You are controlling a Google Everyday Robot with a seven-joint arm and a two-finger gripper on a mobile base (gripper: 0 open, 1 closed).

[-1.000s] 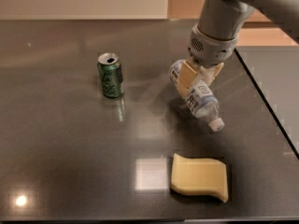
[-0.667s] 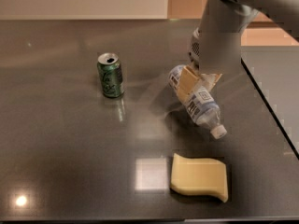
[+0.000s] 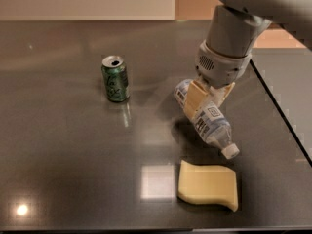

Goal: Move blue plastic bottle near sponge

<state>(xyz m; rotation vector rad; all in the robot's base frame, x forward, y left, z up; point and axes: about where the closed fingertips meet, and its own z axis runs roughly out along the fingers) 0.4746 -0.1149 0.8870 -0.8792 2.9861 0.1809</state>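
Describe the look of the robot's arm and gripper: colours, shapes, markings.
The arm is a smooth light-grey tube ending in a rounded wrist housing with a small patch of vent holes. The gripper, over the dark table right of the green can, has two flat tan fingers. No cables or lettering show.

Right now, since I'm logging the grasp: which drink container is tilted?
The blue plastic bottle, clamped slanting cap-down in the gripper at centre right; the green soda can stands upright, untouched.
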